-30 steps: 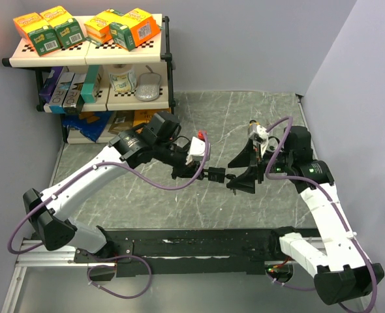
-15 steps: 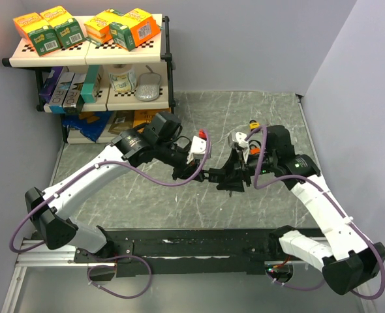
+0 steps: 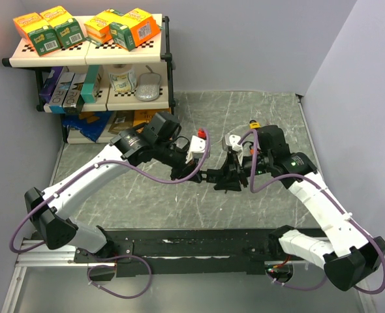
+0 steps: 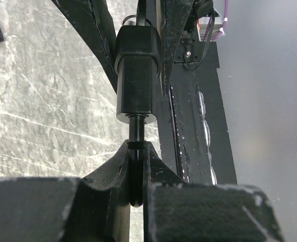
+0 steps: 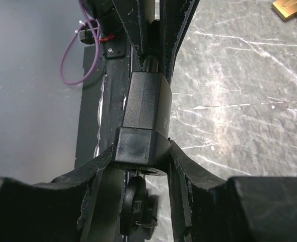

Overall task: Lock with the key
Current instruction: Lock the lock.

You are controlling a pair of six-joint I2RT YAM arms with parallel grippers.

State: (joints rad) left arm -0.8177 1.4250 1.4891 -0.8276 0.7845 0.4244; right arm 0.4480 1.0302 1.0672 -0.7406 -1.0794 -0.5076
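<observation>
Two claws meet nose to nose above the middle of the counter [image 4: 48, 101], sharing one small job. The right claw [image 5: 141, 151] is closed part way onto the black padlock [image 5: 146, 106], its fingers pressed against the two flat sides of the body, which hangs in the air clear of the counter. The left claw [image 4: 137, 148] is pinched almost fully together on the padlock's shackle, seen edge-on; the key is seated in the opposite end of the body.

The step in hand looks like pushing the body and the shackle together. To do it well, the left claw should hold still, with no sideways push, so that the shackle neither tilts nor slips between the pads. The right claw has to push: a firm squeeze and a steady wrist, so that the body moves onto the shackle.

The key with its ring shows at the far end of the body, while the shackle stands out of the near end, and it should be checked before the turn.
</observation>
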